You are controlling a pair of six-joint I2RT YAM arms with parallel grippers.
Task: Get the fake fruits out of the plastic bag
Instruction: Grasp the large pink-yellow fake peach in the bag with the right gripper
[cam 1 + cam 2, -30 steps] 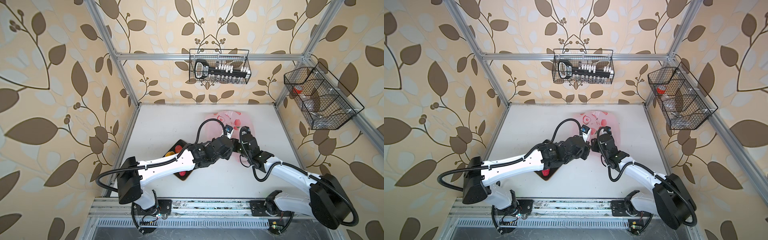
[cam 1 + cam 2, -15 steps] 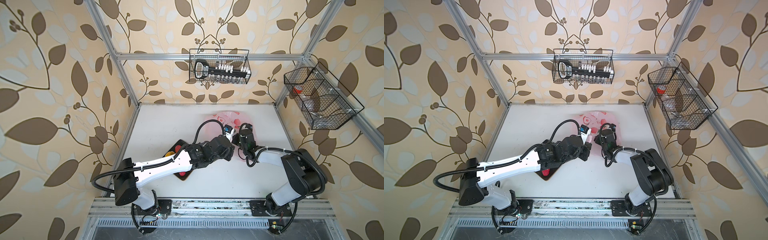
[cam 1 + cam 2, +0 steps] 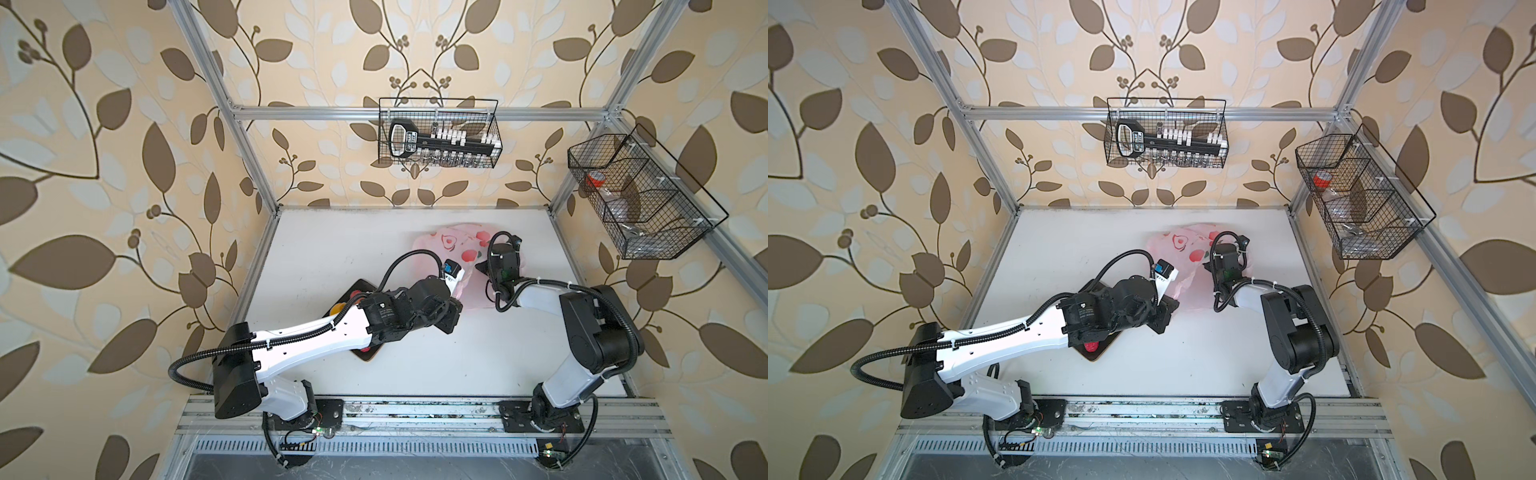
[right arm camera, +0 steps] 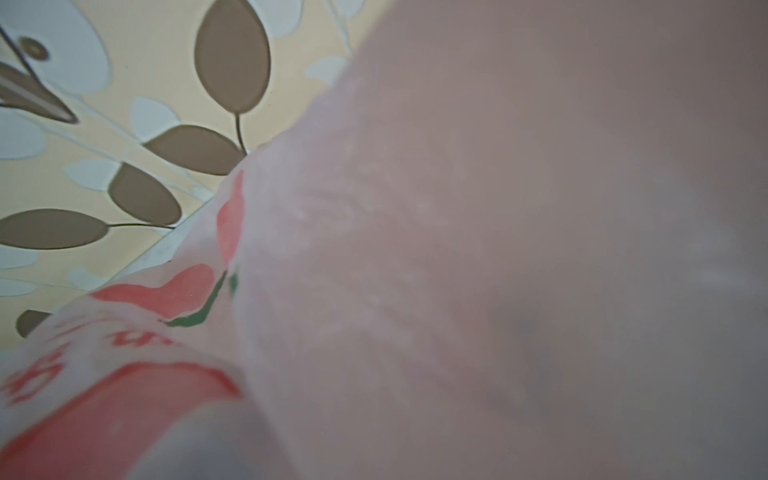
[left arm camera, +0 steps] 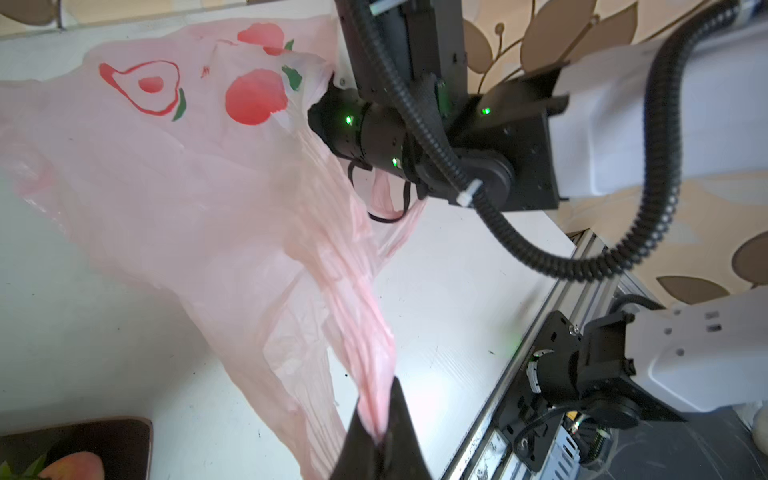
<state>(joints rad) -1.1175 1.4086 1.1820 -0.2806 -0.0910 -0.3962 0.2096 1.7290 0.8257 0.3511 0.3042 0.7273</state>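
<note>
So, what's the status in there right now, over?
Left gripper shut on plastic bag. Right gripper nosed into the bag, jaws hidden. Fake fruits already on dark mat. Right wrist view smothered by bag film.

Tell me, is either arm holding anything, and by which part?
Left jaws pinch the pink bag by a bunched strip. Right jaws are hidden by the bag: cannot tell.

Toward the back of the flat white table (image 3: pixel 332 249), right of middle: thin translucent pink plastic bag (image 3: pixel 446 245). Front-left of that, dark square mat (image 3: pixel 1100 357), mostly under the left arm, with a glossy red plastic strawberry (image 3: pixel 1090 345) on its near corner and a small pink plastic peach (image 5: pixel 75 465) on it too. One bag handle stretched front-left into the pinch of the black left gripper (image 5: pixel 376 436). Black right gripper (image 5: pixel 332 112) tucked in among the bag's folds, tips hidden. Up on the back wall, long black wire basket (image 3: pixel 438 133); on the right wall, divided black wire basket (image 3: pixel 640 195).
</note>
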